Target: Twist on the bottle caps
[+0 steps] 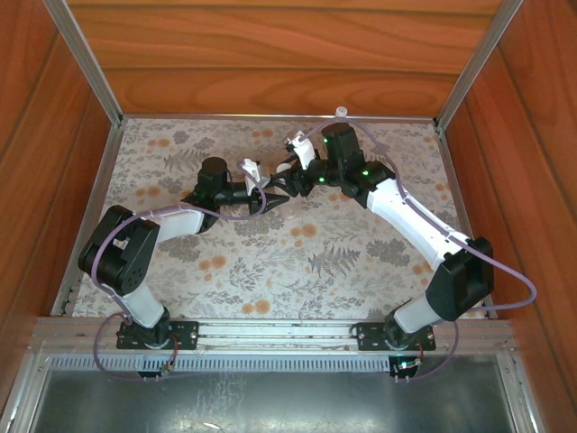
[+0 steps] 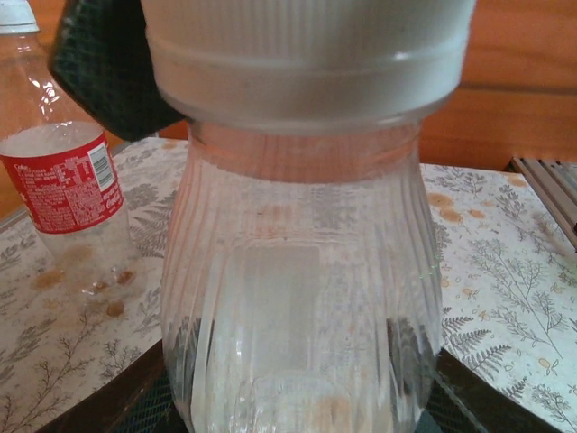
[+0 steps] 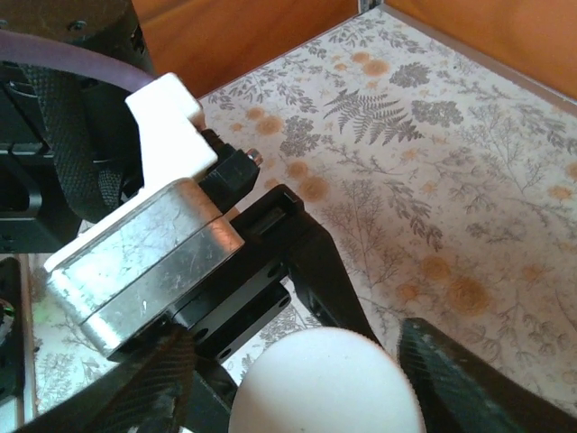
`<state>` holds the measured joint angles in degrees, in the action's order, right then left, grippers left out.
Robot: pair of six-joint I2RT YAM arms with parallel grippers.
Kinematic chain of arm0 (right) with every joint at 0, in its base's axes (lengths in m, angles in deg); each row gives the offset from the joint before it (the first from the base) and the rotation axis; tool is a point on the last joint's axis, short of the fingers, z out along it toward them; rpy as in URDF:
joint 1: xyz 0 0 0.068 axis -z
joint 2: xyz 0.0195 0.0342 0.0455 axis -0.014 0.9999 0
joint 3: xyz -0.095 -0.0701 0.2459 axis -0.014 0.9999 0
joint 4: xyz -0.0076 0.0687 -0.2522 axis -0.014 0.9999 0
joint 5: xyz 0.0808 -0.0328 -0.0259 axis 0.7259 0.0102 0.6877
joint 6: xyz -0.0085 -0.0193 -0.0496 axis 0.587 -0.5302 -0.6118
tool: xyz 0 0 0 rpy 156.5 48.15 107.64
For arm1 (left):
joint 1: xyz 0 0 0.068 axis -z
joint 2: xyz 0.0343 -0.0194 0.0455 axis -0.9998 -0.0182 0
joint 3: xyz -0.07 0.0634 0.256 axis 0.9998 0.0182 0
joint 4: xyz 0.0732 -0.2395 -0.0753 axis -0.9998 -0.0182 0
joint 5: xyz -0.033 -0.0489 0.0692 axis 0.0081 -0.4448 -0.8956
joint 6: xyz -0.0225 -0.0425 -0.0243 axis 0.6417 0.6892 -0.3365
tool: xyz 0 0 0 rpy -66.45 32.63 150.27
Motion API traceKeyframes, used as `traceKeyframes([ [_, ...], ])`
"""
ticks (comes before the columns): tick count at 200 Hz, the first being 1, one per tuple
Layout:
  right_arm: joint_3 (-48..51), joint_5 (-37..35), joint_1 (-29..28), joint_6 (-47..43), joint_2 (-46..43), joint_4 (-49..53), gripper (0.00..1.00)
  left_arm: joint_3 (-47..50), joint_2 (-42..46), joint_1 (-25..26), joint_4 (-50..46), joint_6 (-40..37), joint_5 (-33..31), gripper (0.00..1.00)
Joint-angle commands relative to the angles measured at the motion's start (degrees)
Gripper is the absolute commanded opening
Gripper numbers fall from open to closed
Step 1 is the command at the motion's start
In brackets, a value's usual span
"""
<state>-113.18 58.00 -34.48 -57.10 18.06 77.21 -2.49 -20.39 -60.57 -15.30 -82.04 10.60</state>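
Observation:
A clear ribbed bottle (image 2: 297, 298) stands upright between the fingers of my left gripper (image 2: 302, 410), which is shut on its lower body. A white bottle cap (image 2: 306, 63) sits on its neck. From above, that cap (image 3: 325, 388) lies between the dark fingers (image 3: 469, 379) of my right gripper (image 3: 302, 392), which close in on its sides. One right finger (image 2: 99, 72) shows against the cap's left side. The two grippers meet mid-table, left (image 1: 269, 200) and right (image 1: 290, 188). The red-labelled bottle (image 2: 68, 189) stands upright farther back with a white cap (image 2: 16, 16) on it.
A floral cloth (image 1: 297, 262) covers the table. Wooden walls (image 1: 270, 81) and aluminium posts (image 1: 90, 63) box it in on three sides. The red-labelled bottle (image 1: 343, 117) stands near the back edge. The left arm's metal wrist block (image 3: 144, 262) sits close beside my right fingers.

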Motion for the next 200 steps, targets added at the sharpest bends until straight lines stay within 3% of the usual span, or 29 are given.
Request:
traceKeyframes([
  [1,-1.0,0.1,-0.2,-0.7,0.6,1.1,0.5,-1.5,-0.6,-0.3,1.5,0.4,0.9,0.53],
  [29,-0.8,0.0,-0.3,0.3,0.5,-1.1,0.31,-1.3,-0.6,-0.3,1.5,0.3,0.8,0.53],
  [70,0.8,-5.2,-0.1,1.5,-0.6,-5.1,0.27,-0.8,0.5,-0.3,1.5,0.2,0.4,0.61],
  [88,2.2,-8.7,0.6,3.4,-1.3,-7.4,0.24,-0.4,0.9,-0.5,1.4,0.2,-0.4,0.75],
  [98,2.9,-9.5,1.1,4.5,-1.5,-8.5,0.23,-0.2,1.1,-0.7,1.4,0.4,-0.8,0.97],
  [101,3.2,-9.6,1.3,4.8,-1.6,-8.9,0.24,-0.1,1.1,-0.7,1.4,0.6,-0.9,1.0],
  [155,8.3,-14.8,3.9,8.4,-2.5,-15.5,0.23,4.1,4.0,-2.2,1.4,1.7,-5.2,1.0],
  [200,15.7,-17.8,5.0,9.8,-1.6,-28.2,0.23,7.5,5.5,-3.3,1.4,2.5,-7.7,1.0],
])
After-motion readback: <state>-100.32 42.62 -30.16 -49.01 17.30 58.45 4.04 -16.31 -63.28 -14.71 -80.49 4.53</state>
